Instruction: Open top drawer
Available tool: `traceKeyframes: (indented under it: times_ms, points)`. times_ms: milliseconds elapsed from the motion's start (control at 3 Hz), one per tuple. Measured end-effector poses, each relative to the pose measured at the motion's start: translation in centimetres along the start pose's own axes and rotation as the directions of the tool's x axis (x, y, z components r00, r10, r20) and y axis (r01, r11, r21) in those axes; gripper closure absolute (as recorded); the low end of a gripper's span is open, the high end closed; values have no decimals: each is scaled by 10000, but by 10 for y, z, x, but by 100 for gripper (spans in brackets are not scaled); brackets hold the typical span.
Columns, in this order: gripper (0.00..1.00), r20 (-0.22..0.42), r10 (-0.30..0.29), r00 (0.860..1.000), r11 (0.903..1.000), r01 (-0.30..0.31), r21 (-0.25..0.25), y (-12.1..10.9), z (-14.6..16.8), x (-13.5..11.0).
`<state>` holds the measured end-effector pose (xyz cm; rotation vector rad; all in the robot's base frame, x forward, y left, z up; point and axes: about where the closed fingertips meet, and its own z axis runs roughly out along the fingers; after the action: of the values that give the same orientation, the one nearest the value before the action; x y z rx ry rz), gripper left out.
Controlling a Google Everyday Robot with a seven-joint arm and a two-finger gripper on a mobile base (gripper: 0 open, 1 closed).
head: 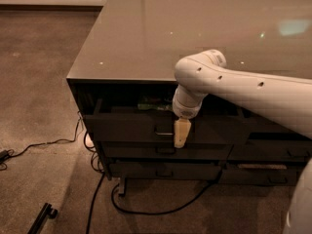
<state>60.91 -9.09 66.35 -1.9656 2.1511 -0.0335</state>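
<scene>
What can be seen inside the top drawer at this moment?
The top drawer is slightly open. In the gap something greenish shows; I cannot tell what. The countertop and the arm cover the rest. The gripper is at its handle.

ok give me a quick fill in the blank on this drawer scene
The gripper hangs at the top drawer's metal ____.
Below that drawer, the same column has ____ lower drawers.
Black ____ trail over the carpet.
Missing: handle; two; cables.

gripper [181, 133] at top drawer [122, 126] front, open floor [39, 82] before it; cables [146, 211] below
</scene>
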Motion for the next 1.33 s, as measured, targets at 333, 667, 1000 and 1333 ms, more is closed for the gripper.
traceKeyframes:
  times_ms: [333,667,1000,1333]
  points:
    - [0,-102,107,9999,9998,-109,-162,11,3,11]
    - [17,-198,395,9990,9986,-402,-344,27,5,30]
    - [41,-223,687,9974,9965,-697,-462,45,4,46]
    - [64,-221,775,9967,9957,-785,-496,51,3,50]
